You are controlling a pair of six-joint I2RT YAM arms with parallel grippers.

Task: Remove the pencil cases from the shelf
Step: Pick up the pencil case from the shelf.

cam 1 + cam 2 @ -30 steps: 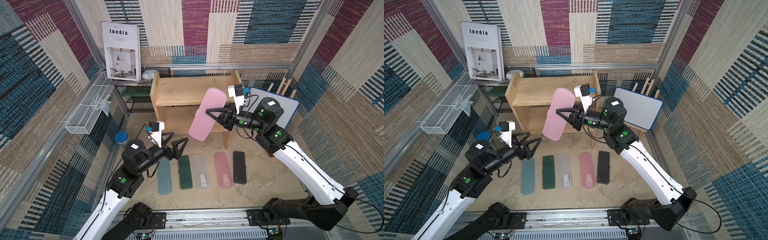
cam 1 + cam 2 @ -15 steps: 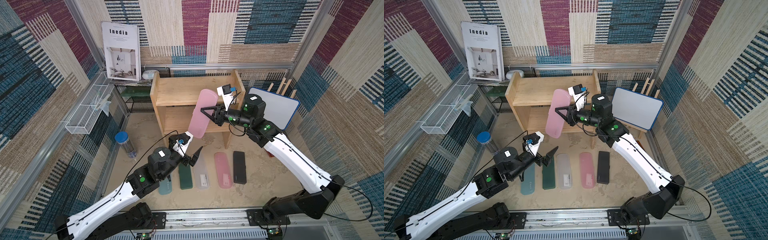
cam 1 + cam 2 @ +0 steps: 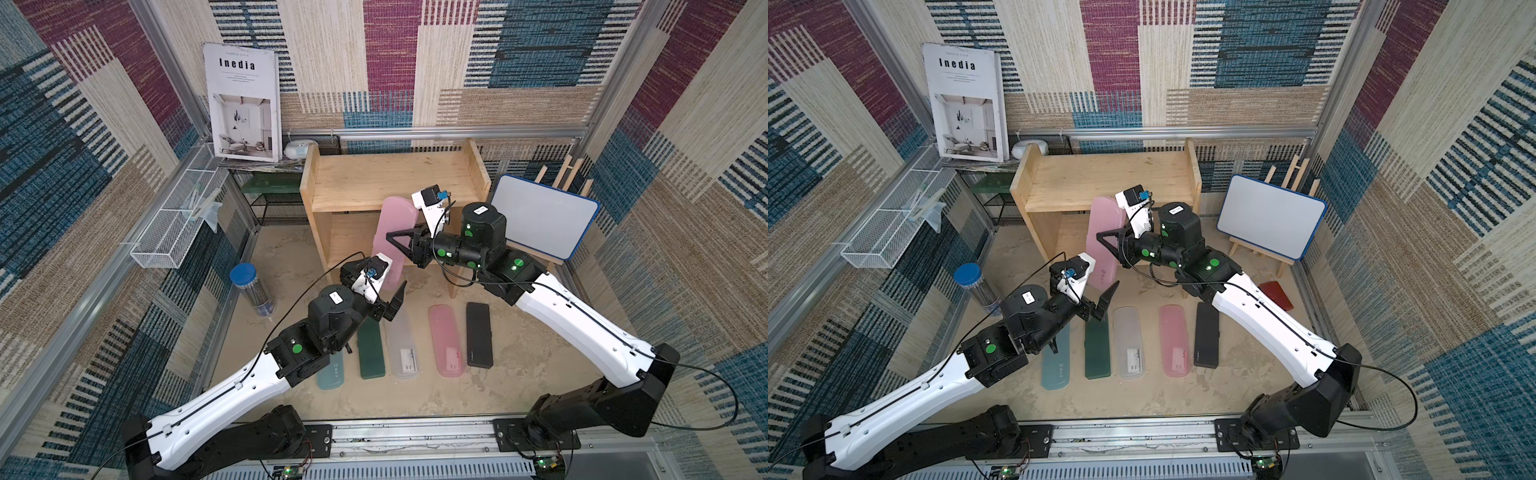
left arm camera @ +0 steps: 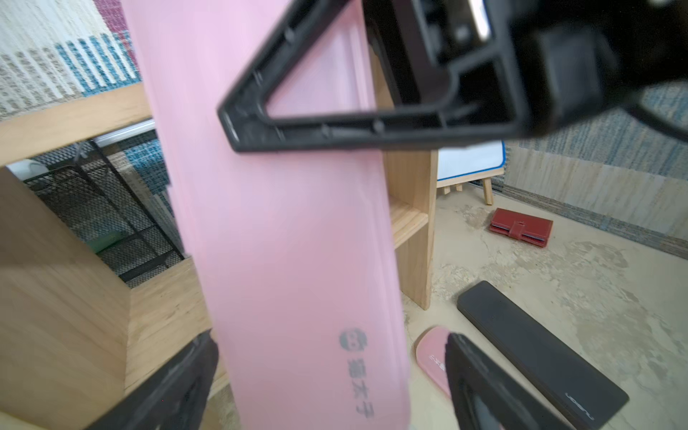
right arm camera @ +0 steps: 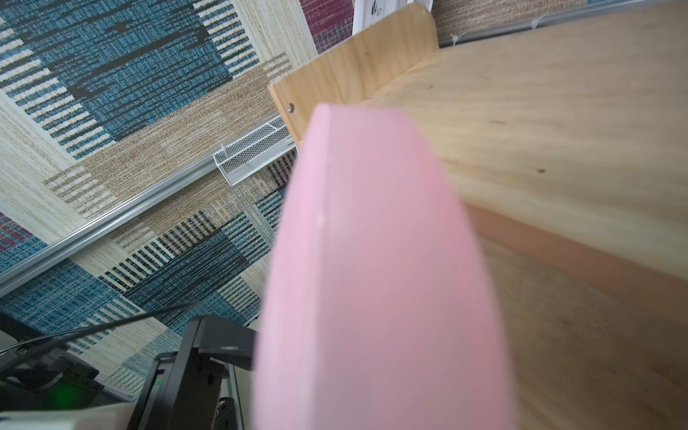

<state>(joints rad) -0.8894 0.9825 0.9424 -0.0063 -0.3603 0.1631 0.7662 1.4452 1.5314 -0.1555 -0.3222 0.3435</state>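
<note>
Patchwork woven walls (image 3: pixel 540 62), sandy floor (image 3: pixel 415 399)

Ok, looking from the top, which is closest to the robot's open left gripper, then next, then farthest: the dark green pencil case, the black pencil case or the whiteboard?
1. dark green pencil case: lying in the row, right by the left gripper.
2. black pencil case: at the right end of that row.
3. whiteboard: standing farthest off, at the right side.

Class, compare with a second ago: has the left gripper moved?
Yes. The left gripper, open, has swung along the row, from over the green case towards the clear case, and now straddles the lifted pink case.
</note>
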